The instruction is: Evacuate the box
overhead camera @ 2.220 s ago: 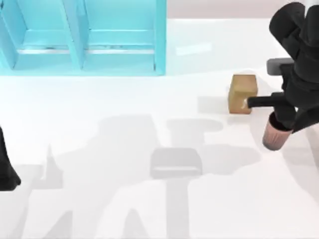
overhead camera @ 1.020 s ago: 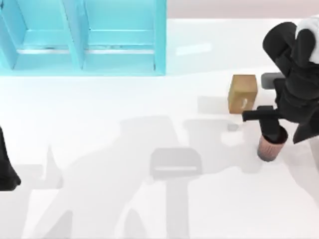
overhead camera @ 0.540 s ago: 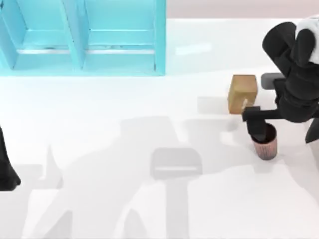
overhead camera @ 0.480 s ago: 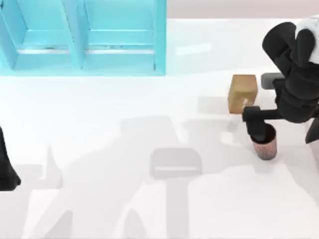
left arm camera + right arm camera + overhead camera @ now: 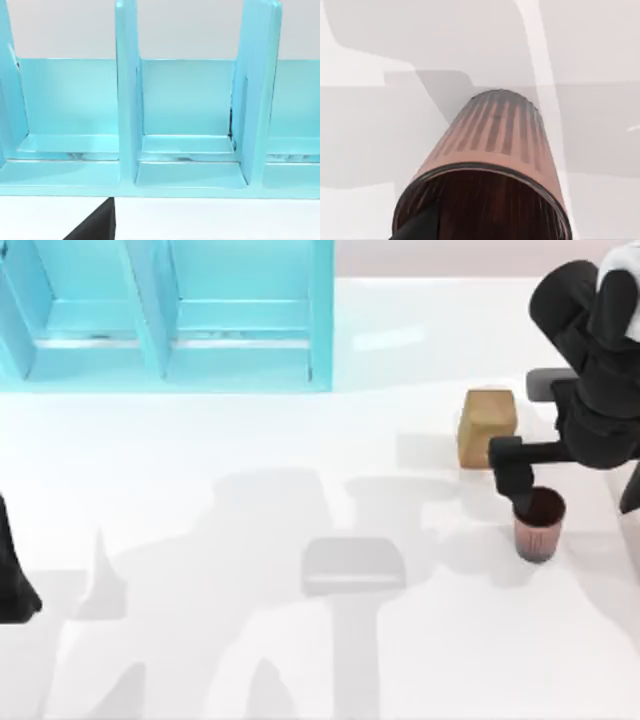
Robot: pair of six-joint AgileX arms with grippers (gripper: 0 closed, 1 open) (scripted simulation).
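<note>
The ribbed pink cup (image 5: 540,525) stands upright on the white table (image 5: 250,660) at the right of the frame, just below and right of the tan wooden block (image 5: 486,427); the empty blue box (image 5: 165,315) fills the upper left. The cup looks light, stiff and thin-walled, best taken by the rim. The right gripper (image 5: 520,490) reaches leftward from the frame's right edge with one finger at the rim; whether it is pinching, I cannot tell. The left arm sits parked at the lower left edge.
</note>
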